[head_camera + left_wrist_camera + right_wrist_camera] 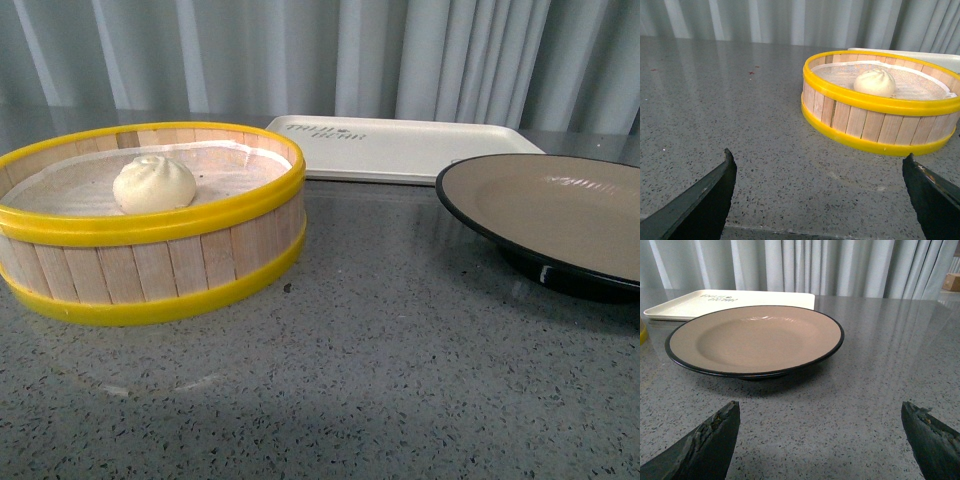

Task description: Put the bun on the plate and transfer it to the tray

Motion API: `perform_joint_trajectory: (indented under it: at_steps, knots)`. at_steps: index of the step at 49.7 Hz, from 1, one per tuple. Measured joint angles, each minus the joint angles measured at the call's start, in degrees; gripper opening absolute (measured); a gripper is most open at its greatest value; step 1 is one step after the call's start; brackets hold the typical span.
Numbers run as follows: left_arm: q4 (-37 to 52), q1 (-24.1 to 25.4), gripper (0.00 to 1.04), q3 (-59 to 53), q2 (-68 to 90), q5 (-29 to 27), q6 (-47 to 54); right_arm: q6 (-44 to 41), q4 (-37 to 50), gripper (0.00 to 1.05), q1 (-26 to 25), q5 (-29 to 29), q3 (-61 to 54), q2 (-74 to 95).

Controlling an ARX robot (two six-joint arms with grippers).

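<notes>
Bun (154, 183) sits in basket (150, 270); plate (570, 210), tray (420, 150) bare; I read left fingers (700, 205) and right fingers (705, 442) wide apart, empty; all steps remain.

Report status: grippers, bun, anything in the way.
Left gripper open, empty. Right gripper open, empty. Bun sits in steamer basket; plate and tray hold nothing. No obstruction seen.

Bun (154, 183): one, white, round, pleated top upward. I see it ahead of my left gripper (819, 153), sitting inside the yellow-rimmed basket (150, 270).
Plate (755, 337): tan inside, black rim, upright, just ahead of my right gripper (820, 403).
Tray (400, 148): cream, lettered, lying flat beyond the plate.
</notes>
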Motion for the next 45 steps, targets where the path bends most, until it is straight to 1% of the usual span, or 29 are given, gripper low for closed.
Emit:
perform_joint_trajectory:
  at_steps: [45]
  knots:
    - [0.00,0.00,0.98,0.00,0.00,0.00,0.00,0.00,0.00,0.96,0.00,0.00,0.02,0.00]
